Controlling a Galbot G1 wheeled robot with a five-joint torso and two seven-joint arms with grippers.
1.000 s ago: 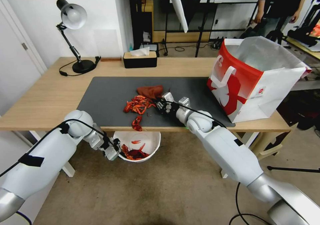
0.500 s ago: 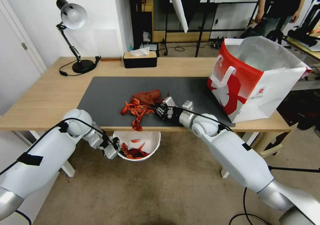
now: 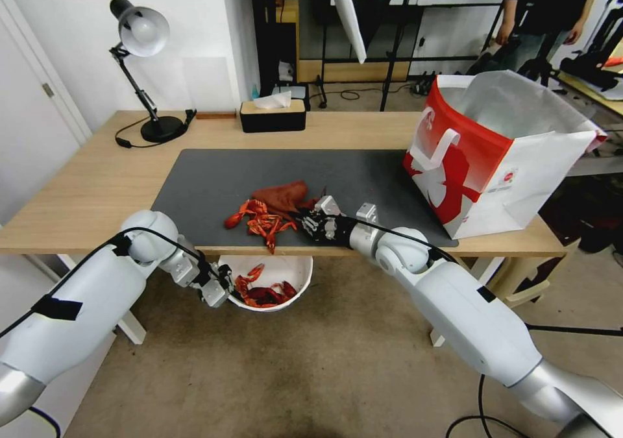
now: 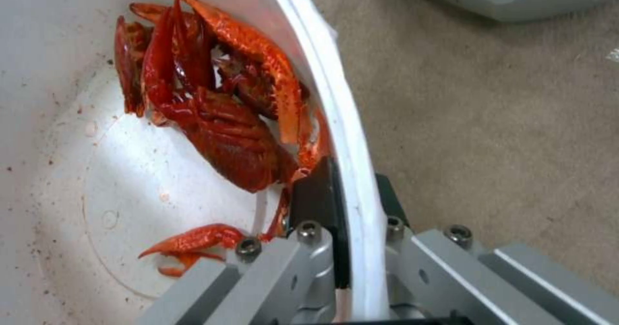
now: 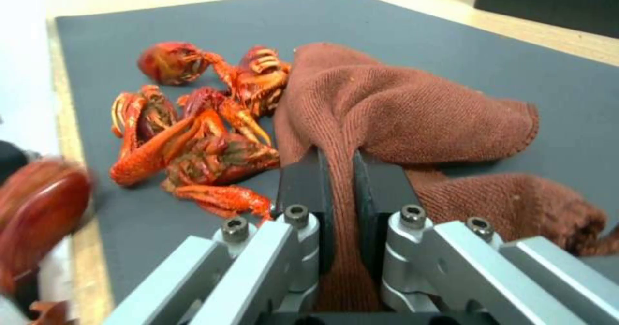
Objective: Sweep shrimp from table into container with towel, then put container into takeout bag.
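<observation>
Below the table's (image 3: 97, 185) near edge, over beige carpet, the left gripper (image 3: 220, 290) pinches the container's (image 3: 285, 270) rim; the left wrist view shows one finger inside and one outside the white wall, with shrimp (image 4: 219, 117) heaped within. On the dark mat (image 3: 207, 185), the right gripper (image 3: 310, 220) clamps a fold of the towel (image 5: 400, 102), a detail plain from its wrist view, beside loose shrimp. Farther right stands the takeout bag (image 3: 493, 159).
</observation>
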